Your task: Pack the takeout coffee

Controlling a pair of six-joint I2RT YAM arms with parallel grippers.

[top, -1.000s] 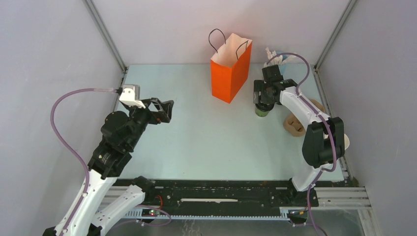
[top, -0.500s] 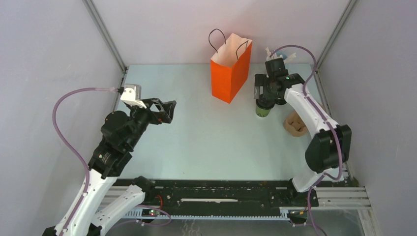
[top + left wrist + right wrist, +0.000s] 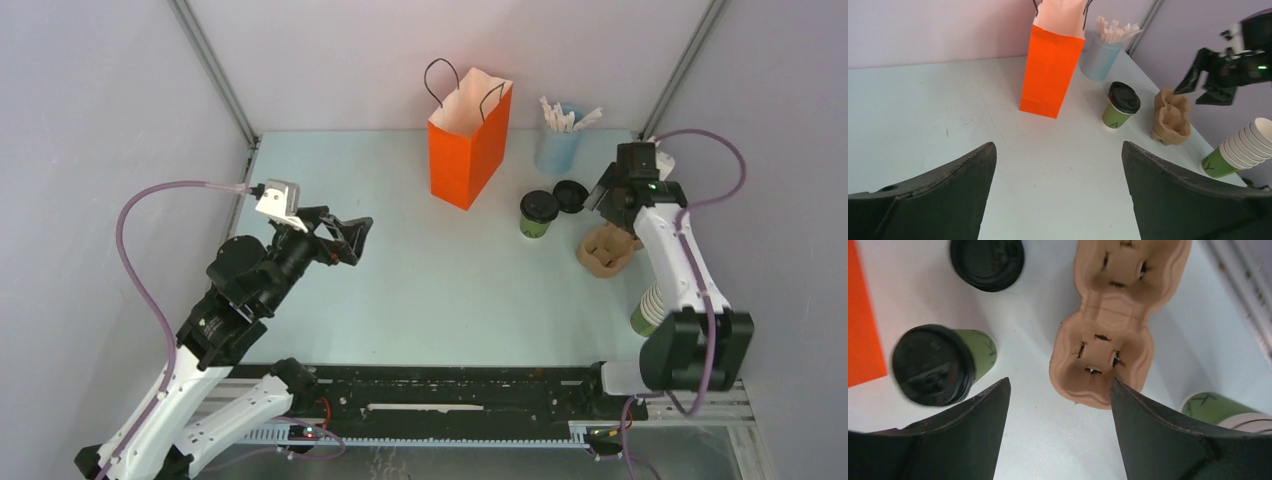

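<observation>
While left end effector (image 3: 353, 240), right end effector (image 3: 1060, 384) gape empty, lidded takeout coffee (image 3: 538, 212) stands outside orange bag (image 3: 465, 155).

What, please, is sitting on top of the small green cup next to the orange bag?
A round black lid sits on the takeout coffee, covering its mouth. Whatever the cup holds is hidden beneath that lid.

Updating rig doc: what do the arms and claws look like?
The left arm and right arm have white links and black joints. A translucent purple cable loops along each. A white box sits at the left wrist; a green light shows on the right. The left claw and right claw are black, with broad wedge-shaped fingers.
</observation>
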